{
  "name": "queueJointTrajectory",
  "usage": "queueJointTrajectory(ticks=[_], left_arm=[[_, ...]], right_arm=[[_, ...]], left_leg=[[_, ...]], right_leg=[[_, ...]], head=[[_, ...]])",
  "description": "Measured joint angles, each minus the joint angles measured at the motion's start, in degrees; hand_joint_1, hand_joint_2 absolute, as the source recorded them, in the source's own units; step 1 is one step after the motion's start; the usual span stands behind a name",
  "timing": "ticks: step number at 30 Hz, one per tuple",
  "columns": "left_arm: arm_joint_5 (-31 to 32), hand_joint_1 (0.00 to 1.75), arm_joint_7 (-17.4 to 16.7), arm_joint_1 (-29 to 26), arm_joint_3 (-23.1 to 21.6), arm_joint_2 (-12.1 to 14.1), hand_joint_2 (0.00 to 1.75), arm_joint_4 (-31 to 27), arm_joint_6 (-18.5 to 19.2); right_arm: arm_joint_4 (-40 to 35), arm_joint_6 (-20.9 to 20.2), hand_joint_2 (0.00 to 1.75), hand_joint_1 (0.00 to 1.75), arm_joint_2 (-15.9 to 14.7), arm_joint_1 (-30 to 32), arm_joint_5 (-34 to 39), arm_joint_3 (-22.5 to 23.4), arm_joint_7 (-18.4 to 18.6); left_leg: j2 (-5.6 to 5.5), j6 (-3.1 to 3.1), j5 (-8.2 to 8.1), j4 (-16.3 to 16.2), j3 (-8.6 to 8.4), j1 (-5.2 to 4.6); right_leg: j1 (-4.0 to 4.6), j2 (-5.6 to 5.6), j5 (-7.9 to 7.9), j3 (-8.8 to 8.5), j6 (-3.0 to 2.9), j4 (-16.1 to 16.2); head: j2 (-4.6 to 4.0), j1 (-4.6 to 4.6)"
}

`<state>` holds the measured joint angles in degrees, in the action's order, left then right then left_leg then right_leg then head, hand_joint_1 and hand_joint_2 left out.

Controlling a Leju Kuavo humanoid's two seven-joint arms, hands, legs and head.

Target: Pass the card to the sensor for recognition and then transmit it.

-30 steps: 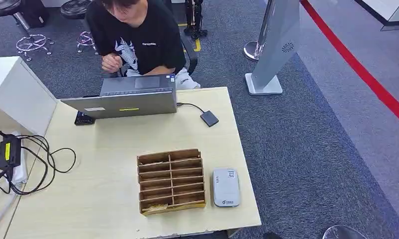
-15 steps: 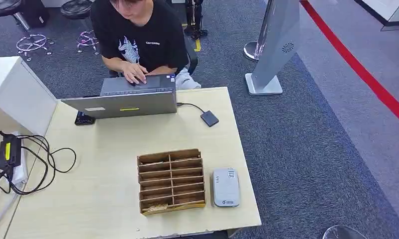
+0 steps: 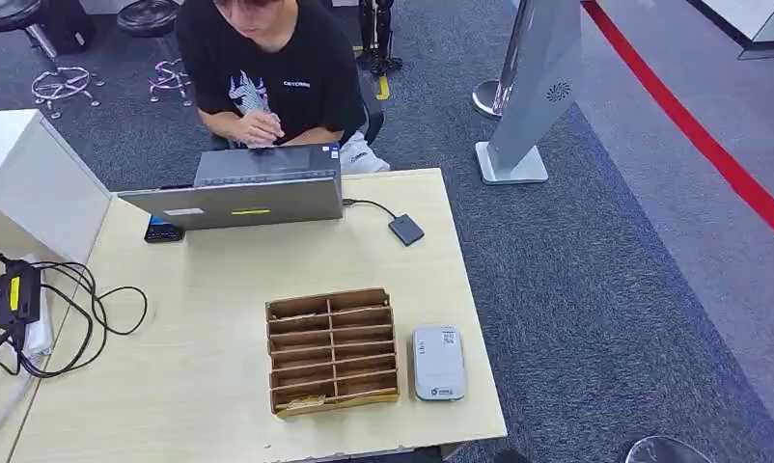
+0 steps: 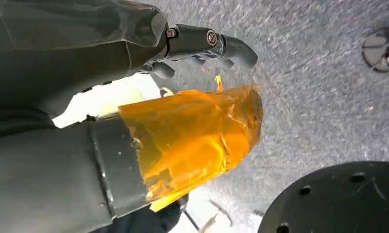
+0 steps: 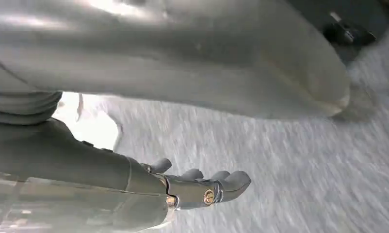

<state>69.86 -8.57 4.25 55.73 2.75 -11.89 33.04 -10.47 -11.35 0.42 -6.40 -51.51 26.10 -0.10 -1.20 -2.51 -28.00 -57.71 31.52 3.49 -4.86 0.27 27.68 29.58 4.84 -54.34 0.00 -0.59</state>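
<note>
Left hand and right hand seemingly empty, fingers apart, person's hand shifted on laptop

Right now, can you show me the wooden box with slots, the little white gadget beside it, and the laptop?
wooden slotted box (image 3: pixel 332 349), head view, centre dividers
white card reader (image 3: pixel 438 363), head view, top face
laptop (image 3: pixel 236 201), head view, lid's back

Bare table between laptop and organizer.
</note>
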Motion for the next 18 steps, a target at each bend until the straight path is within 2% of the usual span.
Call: queueJointTrajectory(ticks=[2, 4, 5, 8, 9, 10, 12, 15, 18], left_arm=[[-0.4, 0.0, -0.4, 0.0, 0.6, 0.0, 0.0, 0.0, 2.0], [0.4, 0.0, 0.3, -0.1, 0.9, 0.0, 0.0, 0.0, 3.2], [0.5, 0.0, 0.3, -0.1, 0.9, 0.0, 0.0, 0.0, 3.5], [0.5, 0.0, -0.5, 0.0, 0.9, 0.3, 0.0, 0.0, 4.6], [0.8, 0.0, -0.4, 0.0, 1.0, 0.5, 0.0, 0.0, 4.6], [1.1, 0.0, -0.1, -0.1, 1.0, 0.5, 1.75, 0.0, 4.4], [2.3, 0.0, 1.8, -0.1, 0.9, 0.6, 1.75, 0.0, 2.7], [4.0, 0.0, 5.0, 0.0, 0.6, 0.6, 1.75, 0.0, -0.9], [5.5, 0.0, 7.2, 0.0, -0.7, 0.7, 1.75, 0.0, -3.4]], right_arm=[[-0.3, 3.8, 0.0, 0.0, -0.2, -1.3, -3.4, -1.6, -2.7], [-0.4, 3.9, 0.0, 0.0, -0.5, -3.0, -6.2, -3.7, -3.6], [-0.4, 3.5, 0.0, 0.0, -0.7, -3.5, -7.4, -4.7, -2.5], [-0.4, -1.2, 0.0, 0.0, -1.0, -3.4, -5.1, -5.3, 6.2], [-0.3, -2.6, 0.0, 0.0, -1.1, -2.8, -4.5, -5.2, 6.2], [-0.3, -3.7, 0.0, 0.0, -1.2, -1.9, -4.2, -5.2, 6.0], [-0.3, -4.1, 0.0, 0.0, -1.2, -0.7, -5.1, -5.2, 2.9], [-0.3, 0.3, 0.0, 0.0, -0.8, -0.6, -6.7, -6.1, -3.1], [-0.4, 2.9, 0.0, 0.0, -0.8, -2.2, -6.9, -6.4, -3.7]], left_leg=[[0.0, 0.0, 0.01, 0.0, -0.01, 0.0], [0.02, -0.01, 0.01, 0.0, -0.06, 0.0], [0.02, -0.01, 0.01, 0.0, -0.09, 0.01], [-0.01, 0.0, 0.01, 0.0, -0.1, 0.01], [-0.03, 0.0, 0.0, 0.0, -0.07, 0.02], [-0.05, 0.0, 0.0, 0.0, -0.06, 0.01], [0.0, -0.01, -0.03, 0.0, -0.03, 0.02], [0.01, -0.03, -0.04, 0.0, -0.03, 0.01], [0.01, -0.02, -0.03, 0.0, -0.05, 0.01]], right_leg=[[0.0, 0.0, -0.01, 0.0, -0.01, 0.0], [0.0, 0.03, -0.02, 0.0, -0.02, 0.0], [0.01, 0.03, -0.02, -0.01, -0.02, 0.0], [0.02, 0.01, 0.0, -0.04, -0.01, 0.0], [0.02, -0.03, 0.01, -0.06, 0.0, 0.0], [0.01, -0.03, 0.01, -0.05, -0.01, 0.0], [0.02, 0.01, 0.01, -0.02, -0.01, 0.0], [0.01, 0.03, 0.02, -0.01, -0.01, 0.0], [0.01, 0.02, 0.0, -0.04, 0.0, 0.0]], head=[[0.0, 0.0], [0.0, 0.0], [0.0, -0.02], [0.0, 0.02], [0.0, 0.04], [0.0, 0.0], [0.0, 0.02], [0.0, -0.02], [0.0, 0.0]])
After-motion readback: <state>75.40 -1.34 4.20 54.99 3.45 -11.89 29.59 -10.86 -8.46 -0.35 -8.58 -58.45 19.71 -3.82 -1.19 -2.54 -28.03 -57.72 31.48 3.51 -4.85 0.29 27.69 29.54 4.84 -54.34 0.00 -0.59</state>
